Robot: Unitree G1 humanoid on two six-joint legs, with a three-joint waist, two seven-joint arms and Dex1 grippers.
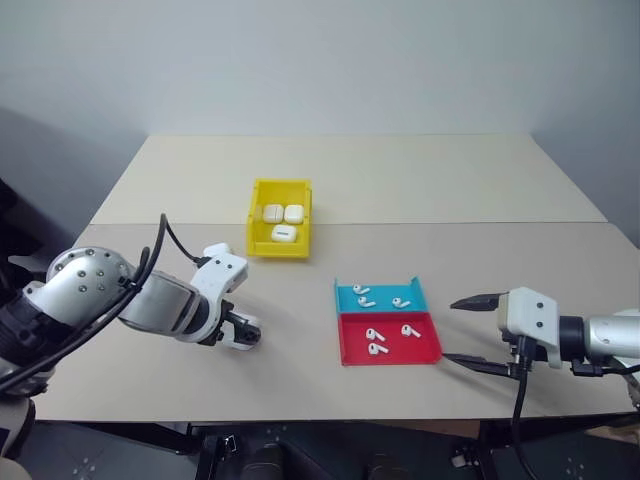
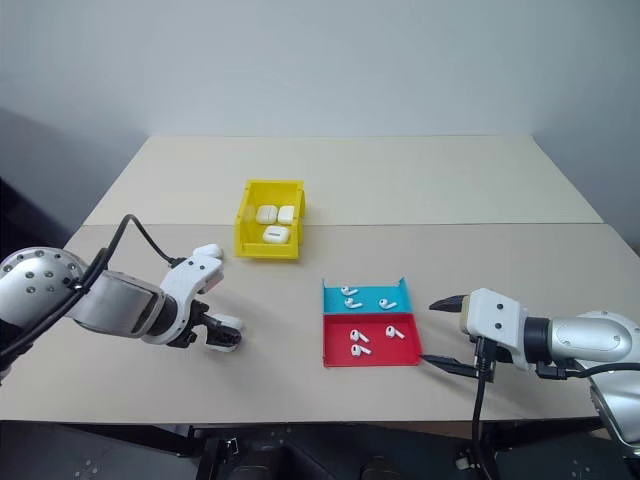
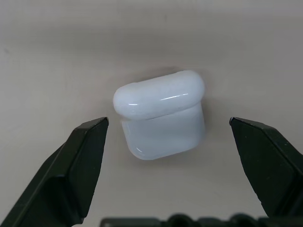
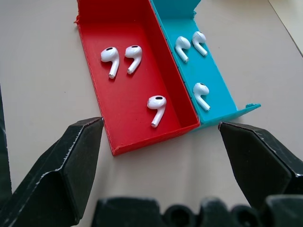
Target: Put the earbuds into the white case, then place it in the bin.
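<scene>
The white case [image 3: 161, 116] lies on the table with its lid shut, seen in the left wrist view between the fingers of my left gripper [image 3: 168, 123]. That gripper [image 1: 245, 335] points down over the case, open, with a gap on both sides. Several earbuds [image 4: 157, 105] lie in a red and blue tray [image 1: 425, 345], three in the red half and three in the blue half [image 1: 366, 301]. My right gripper [image 1: 452, 330] stands open just right of the tray and holds nothing. The yellow bin [image 1: 278, 251] stands further back and holds three white cases [image 1: 284, 232].
The tray sits right of centre, with its low walls facing my right gripper. The table runs wide behind the bin, with a seam across it. The near table edge lies just below both grippers.
</scene>
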